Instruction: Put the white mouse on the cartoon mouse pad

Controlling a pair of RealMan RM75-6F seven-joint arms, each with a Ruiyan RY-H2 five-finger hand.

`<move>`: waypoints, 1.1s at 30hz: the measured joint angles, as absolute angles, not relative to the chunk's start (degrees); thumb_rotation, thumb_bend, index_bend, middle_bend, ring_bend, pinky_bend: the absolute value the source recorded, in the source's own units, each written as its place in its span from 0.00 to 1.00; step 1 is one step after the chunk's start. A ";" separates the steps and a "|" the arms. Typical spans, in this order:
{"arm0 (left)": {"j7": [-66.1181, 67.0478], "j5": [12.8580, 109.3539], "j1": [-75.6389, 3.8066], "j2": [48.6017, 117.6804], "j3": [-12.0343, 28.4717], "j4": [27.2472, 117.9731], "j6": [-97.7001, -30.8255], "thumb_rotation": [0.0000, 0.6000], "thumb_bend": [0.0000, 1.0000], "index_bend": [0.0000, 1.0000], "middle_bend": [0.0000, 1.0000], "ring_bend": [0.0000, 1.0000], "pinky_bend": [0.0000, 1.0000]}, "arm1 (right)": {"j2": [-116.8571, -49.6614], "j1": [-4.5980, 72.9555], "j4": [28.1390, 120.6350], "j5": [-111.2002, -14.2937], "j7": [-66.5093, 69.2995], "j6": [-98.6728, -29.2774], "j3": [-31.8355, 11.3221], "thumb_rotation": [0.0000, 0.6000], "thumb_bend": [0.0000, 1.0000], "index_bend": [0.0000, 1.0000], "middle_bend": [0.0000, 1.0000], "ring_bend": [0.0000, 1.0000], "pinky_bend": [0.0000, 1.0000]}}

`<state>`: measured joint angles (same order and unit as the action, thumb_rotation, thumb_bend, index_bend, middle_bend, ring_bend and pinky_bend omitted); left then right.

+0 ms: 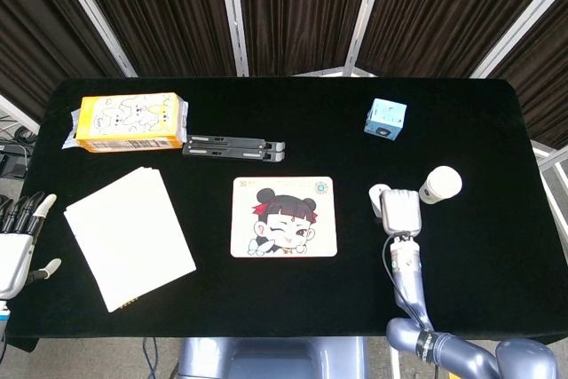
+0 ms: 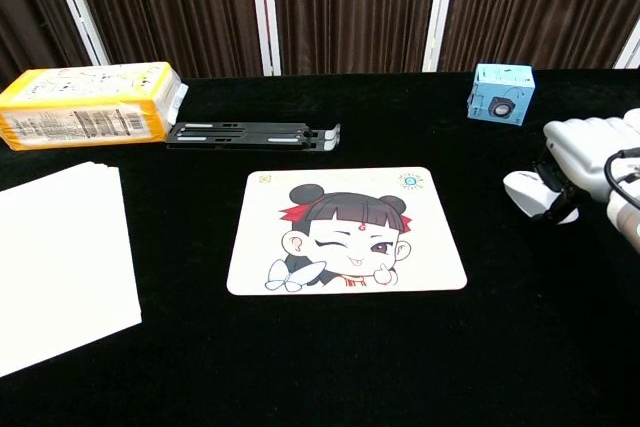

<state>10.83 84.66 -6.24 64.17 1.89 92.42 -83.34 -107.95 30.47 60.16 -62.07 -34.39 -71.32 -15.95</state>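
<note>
Two hands were in view, and only one was at work. The right hand (image 2: pixel 590 152) sat to the right of the cartoon mouse pad (image 2: pixel 345 232), its fingers (image 2: pixel 552 182) curled around the white mouse (image 2: pixel 527 191), which it gripped from the side. In the chest view the mouse looked slightly tipped, though whether it had left the black table (image 1: pixel 293 122) I could not tell. It lay just right of the pad, apart from it, with a strip of black cloth between.

The left hand (image 1: pixel 16 241) hung at the table's edge, far to the left of the pad, fingers straight and spread, holding nothing.

As for containers, a yellow-and-white package (image 1: pixel 130 122) lay well beyond the pad to its far left; its contents could not be seen. A small light-blue box (image 1: pixel 386 118) stood behind and to the right of the pad, closed. A white cylindrical container (image 1: pixel 441 184) stood further right than the mouse, capped, its contents hidden.

A flat black folding stand (image 1: pixel 234 147) lay just behind the pad, slightly left. A stack of white paper (image 1: pixel 129 236) lay to the pad's left, turned at an angle.
</note>
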 measured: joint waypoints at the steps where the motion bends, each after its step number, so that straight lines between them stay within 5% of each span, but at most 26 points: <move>1: 10.83 84.66 -6.24 64.17 1.88 92.41 -83.34 1.00 0.16 0.00 0.00 0.00 0.00 | -107.91 30.50 59.93 -62.06 -34.44 -71.39 -16.05 1.00 0.02 0.87 0.88 0.72 0.64; 21: 10.94 84.68 -6.22 64.08 1.70 92.70 -83.20 1.00 0.16 0.00 0.00 0.00 0.00 | -106.74 30.55 58.04 -61.26 -36.49 -72.64 -17.35 1.00 0.03 0.87 0.88 0.72 0.60; 25: 10.94 84.59 -6.24 64.06 1.74 92.64 -83.17 1.00 0.16 0.00 0.00 0.00 0.00 | -106.65 30.31 59.19 -60.86 -36.43 -72.75 -17.52 1.00 0.02 0.84 0.74 0.60 0.48; 33: 10.95 84.75 -6.23 64.02 1.68 92.72 -83.22 1.00 0.16 0.01 0.00 0.00 0.00 | -104.67 29.17 69.67 -60.68 -38.21 -73.54 -16.60 1.00 0.02 0.57 0.39 0.27 0.21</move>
